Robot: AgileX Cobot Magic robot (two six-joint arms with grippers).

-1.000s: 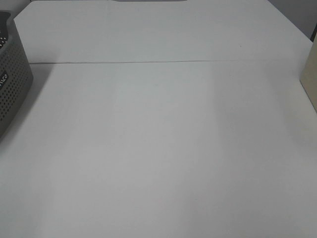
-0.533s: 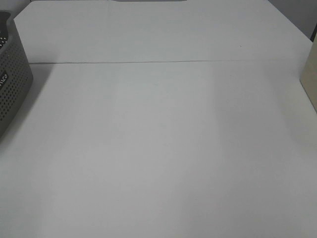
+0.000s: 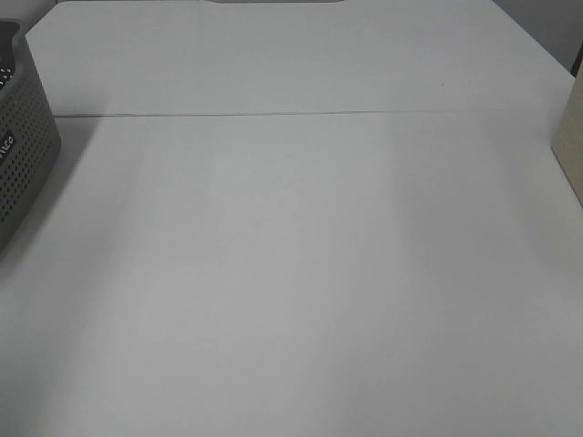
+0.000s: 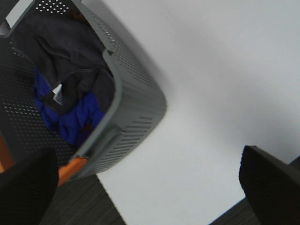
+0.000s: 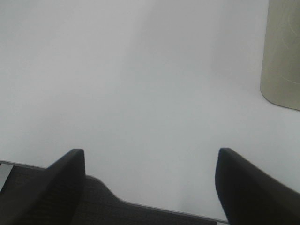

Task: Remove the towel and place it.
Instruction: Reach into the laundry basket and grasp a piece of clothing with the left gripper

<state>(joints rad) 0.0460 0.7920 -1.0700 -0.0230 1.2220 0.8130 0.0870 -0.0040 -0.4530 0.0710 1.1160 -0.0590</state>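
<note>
Table [image 3: 301, 255]: white, with a thin seam [image 3: 273, 115] across its far part.

Basket [image 3: 23, 155]: grey and perforated, at the table's left edge, only partly in the high view. The left wrist view looked down into it from beside one rounded corner.

Towel [image 4: 61, 47]: lay crumpled inside the basket, dark charcoal, heaped against one wall and draped partly over a blue cloth [image 4: 70, 117]. A small white tag [image 4: 57, 90] showed where the two met. It could not be told which cloth carried the tag. An orange item [image 4: 70, 166] showed at the basket's bottom, mostly hidden by the rim.

Left jaws: spread wide, released, nothing between them. They were off to the side of the basket corner, above the table edge and the dark floor [image 4: 79, 206], clear of the towel.

Right jaws: also spread wide and empty, above bare table near its edge. A beige container [image 5: 283, 51] stood well off to one side, also seen at the right edge of the high view.
</note>
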